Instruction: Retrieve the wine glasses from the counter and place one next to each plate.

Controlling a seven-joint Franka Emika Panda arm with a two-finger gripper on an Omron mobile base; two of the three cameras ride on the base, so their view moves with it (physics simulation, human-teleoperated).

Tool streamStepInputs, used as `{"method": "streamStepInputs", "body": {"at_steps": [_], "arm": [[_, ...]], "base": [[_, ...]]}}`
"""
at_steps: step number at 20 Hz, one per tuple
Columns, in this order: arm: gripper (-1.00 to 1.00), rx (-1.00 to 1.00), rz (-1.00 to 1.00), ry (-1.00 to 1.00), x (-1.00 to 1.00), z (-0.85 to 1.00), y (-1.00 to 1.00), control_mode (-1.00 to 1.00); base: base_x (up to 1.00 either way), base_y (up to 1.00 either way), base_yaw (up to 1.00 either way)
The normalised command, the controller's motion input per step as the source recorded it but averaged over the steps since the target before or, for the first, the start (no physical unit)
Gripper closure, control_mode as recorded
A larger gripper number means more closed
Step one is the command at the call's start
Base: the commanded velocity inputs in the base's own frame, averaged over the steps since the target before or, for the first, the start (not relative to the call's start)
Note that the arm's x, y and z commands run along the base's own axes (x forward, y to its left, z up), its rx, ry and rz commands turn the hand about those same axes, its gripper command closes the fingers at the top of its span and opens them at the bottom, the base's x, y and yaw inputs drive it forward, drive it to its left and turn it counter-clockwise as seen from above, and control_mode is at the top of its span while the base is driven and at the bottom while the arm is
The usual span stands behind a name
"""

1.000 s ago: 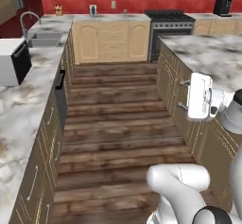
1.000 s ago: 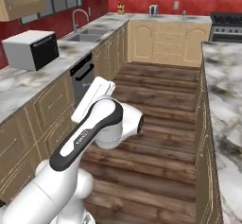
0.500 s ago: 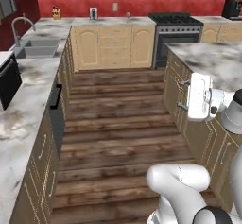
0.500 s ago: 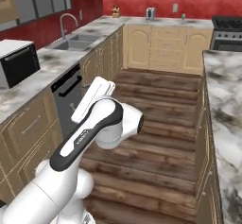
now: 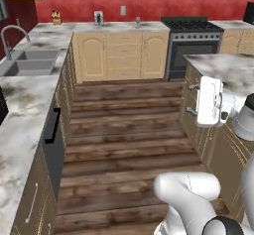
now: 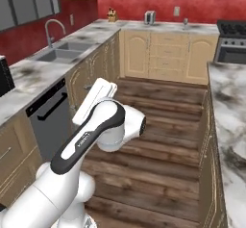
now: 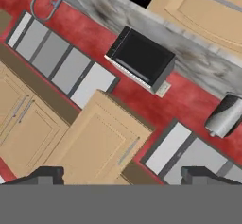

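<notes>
My gripper (image 5: 191, 98) hangs open at the right of the left base view, in front of the island's cabinets, its fingers pointing left with nothing between them. In the hand view the two dark tips of the gripper (image 7: 124, 176) stand wide apart. The hand (image 6: 97, 98) is raised above the wooden floor. The marble counter (image 5: 22, 105) runs down the left side, along the back wall (image 5: 119, 27), and across the island on the right (image 5: 223, 65). The wine glasses and the plates are out of view.
A sink (image 5: 30, 65) with a curved faucet sits in the left counter, above a dark dishwasher front (image 5: 52, 140). A stove (image 5: 191, 43) stands at the back right. Small items (image 5: 98, 17) line the back counter. A black microwave (image 7: 142, 57) appears in the rolled hand view. A wooden floor aisle (image 5: 124, 130) runs ahead.
The whole picture has shifted: the base has moved, so the microwave has slid off the left edge and the back counter and stove look nearer. The arm keeps its pose, gripper open.
</notes>
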Motion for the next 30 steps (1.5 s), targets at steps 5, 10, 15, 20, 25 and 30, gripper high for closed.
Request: {"method": "streamStepInputs", "body": {"at_steps": [5, 10, 15, 20, 25, 30], "arm": [[-1.0, 0.0, 0.0, 0.0, 0.0, 0.0, 0.0, 1.0], [-1.0, 0.0, 0.0, 0.0, 0.0, 0.0, 0.0, 1.0], [-1.0, 0.0, 0.0, 0.0, 0.0, 0.0, 0.0, 1.0], [-1.0, 0.0, 0.0, 0.0, 0.0, 0.0, 0.0, 1.0], [-1.0, 0.0, 0.0, 0.0, 0.0, 0.0, 0.0, 1.0], [-1.0, 0.0, 0.0, 0.0, 0.0, 0.0, 0.0, 1.0]], "base": [[1.0, 0.0, 0.0], [1.0, 0.0, 0.0], [1.0, 0.0, 0.0], [1.0, 0.0, 0.0], [1.0, 0.0, 0.0], [1.0, 0.0, 0.0]]}}
